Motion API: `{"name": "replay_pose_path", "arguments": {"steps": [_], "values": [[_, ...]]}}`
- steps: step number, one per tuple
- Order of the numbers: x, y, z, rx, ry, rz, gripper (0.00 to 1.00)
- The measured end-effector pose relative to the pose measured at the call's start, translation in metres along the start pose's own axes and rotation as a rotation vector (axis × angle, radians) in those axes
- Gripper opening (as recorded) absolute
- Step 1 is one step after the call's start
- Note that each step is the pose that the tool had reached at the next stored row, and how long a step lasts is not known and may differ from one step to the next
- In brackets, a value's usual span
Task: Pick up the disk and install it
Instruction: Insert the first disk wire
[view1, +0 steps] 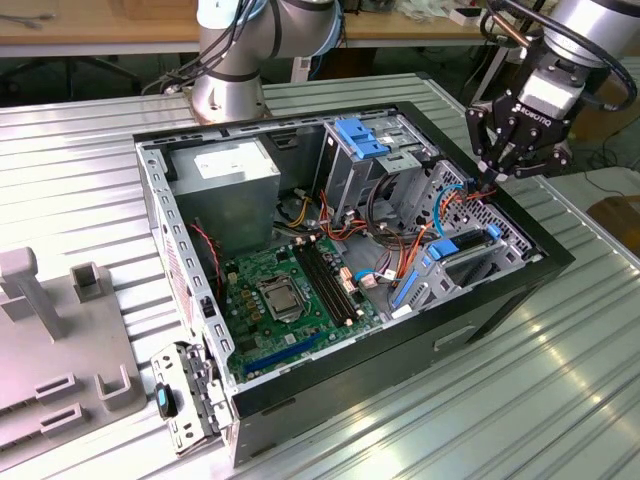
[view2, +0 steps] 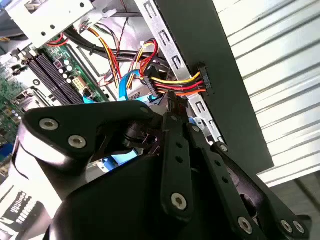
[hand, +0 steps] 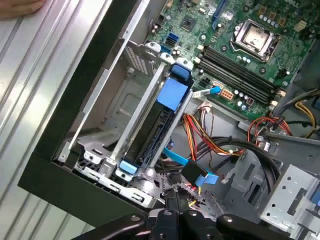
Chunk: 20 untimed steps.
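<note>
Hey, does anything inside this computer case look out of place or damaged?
Nothing looks damaged or spilled. The disk lies in line with the rails of its bay. One oddity: in the exterior view, a metal bracket at a corner of the computer case stands swung outward from the wall.

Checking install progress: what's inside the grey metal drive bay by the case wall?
A dark grey disk in a bright blue plastic carrier; the grey metal bay covers its underside.

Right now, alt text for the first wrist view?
The disk, dark in its blue carrier, sits in the drive cage of an open computer case. The gripper hangs close to one end, beside coloured cables; the motherboard lies beyond.
</note>
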<state>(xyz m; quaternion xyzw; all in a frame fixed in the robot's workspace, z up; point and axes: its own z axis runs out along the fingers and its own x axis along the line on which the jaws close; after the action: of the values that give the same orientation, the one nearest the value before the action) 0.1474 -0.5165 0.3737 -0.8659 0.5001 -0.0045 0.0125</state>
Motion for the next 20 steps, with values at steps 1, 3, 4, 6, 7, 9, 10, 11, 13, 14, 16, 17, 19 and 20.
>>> {"name": "replay_pose_path", "arguments": {"steps": [1, 3, 4, 6, 7, 9, 10, 11, 13, 14, 16, 17, 19, 20], "values": [[0.0008, -0.0056, 0.0003, -0.0007, -0.0018, -0.047, 0.11], [0.0014, -0.0163, 0.0007, -0.002, -0.0032, -0.061, 0.11], [0.0015, -0.0165, 0.0007, -0.0021, -0.0035, -0.074, 0.11], [0.0015, -0.0168, 0.0008, -0.0024, -0.0044, -0.11, 0.11], [0.0015, -0.0169, 0.0008, -0.0025, -0.0052, -0.141, 0.11], [0.0016, -0.017, 0.0009, -0.0029, -0.007, -0.21, 0.11], [0.0018, -0.0173, 0.0009, -0.0031, -0.0079, -0.245, 0.11], [0.002, -0.0176, 0.001, -0.0032, -0.0085, -0.271, 0.11], [0.0022, -0.0179, 0.001, -0.0034, -0.0095, -0.309, 0.11], [0.0022, -0.0181, 0.001, -0.0035, -0.01, -0.329, 0.11], [0.0024, -0.0184, 0.001, -0.0039, -0.0117, -0.396, 0.11], [0.0025, -0.0184, 0.001, -0.0041, -0.0126, -0.431, 0.11], [0.0026, -0.0186, 0.0011, -0.0043, -0.0139, -0.483, 0.11], [0.0026, -0.0186, 0.001, -0.0045, -0.0143, -0.501, 0.11]]}}
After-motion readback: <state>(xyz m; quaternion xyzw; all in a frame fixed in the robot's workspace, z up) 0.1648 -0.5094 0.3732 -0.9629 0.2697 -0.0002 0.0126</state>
